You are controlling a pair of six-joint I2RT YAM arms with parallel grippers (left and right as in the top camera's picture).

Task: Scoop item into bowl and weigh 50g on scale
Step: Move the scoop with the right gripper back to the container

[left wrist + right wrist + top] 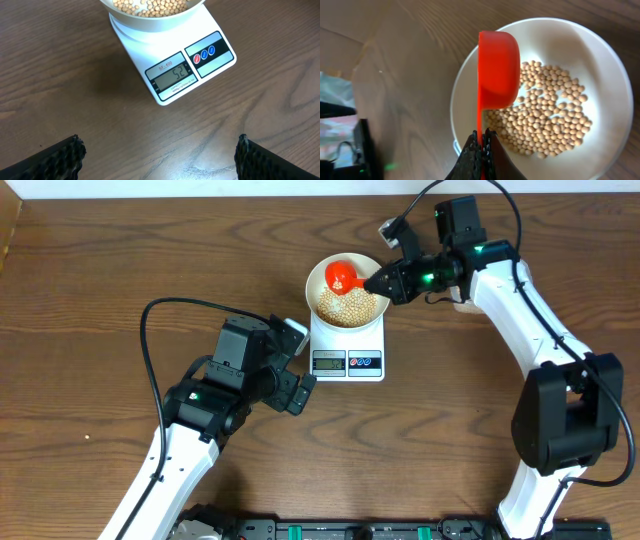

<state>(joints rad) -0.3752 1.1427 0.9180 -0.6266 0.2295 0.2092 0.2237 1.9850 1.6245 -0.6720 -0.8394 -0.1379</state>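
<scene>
- The beans (550, 115) lay in the bowl (605, 65), which sat on the scale (145, 50); its display (174, 76) seemed to read 52.
- My right gripper (482, 145) was clamped on the handle of a red scoop (497, 65), tipped sideways over the beans.
- My left gripper (159, 152) hung with its fingers wide apart, holding nothing, near the scale's front.

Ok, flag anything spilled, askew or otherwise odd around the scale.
No spill that I can see: the beans all lie inside the bowl, which sits on the scale. The one oddity is the display, which seems to read 52, slightly over target. The right end effector holds the red scoop over the bowl.
</scene>
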